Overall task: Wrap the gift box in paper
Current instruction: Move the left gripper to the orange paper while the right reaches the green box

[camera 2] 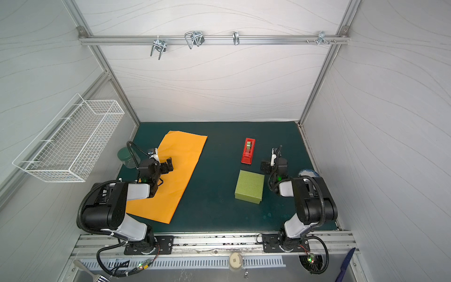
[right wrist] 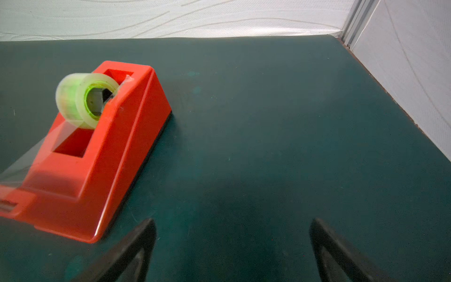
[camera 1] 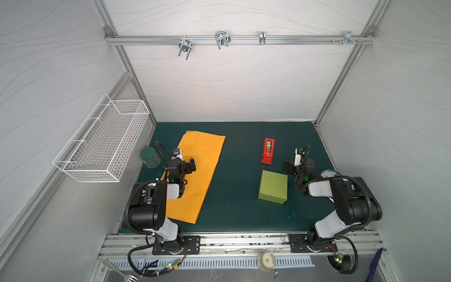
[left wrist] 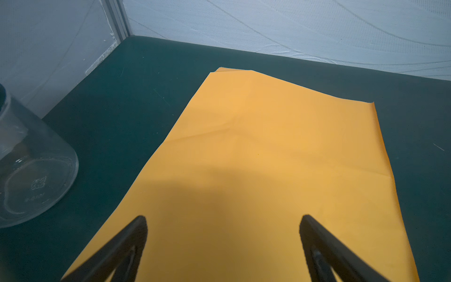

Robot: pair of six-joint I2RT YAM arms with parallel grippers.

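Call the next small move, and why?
Probably swing the right pincer, open and empty over bare mat, over to the gift box and grip it: the box sits apart from the paper, which lies spread under the open left pincer.

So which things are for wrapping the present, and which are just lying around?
For the job: olive-green gift box; orange paper; red tape dispenser, probably for sticking.
Just lying about: green-lidded jar; white wire basket on the wall; metal hooks on the rail.
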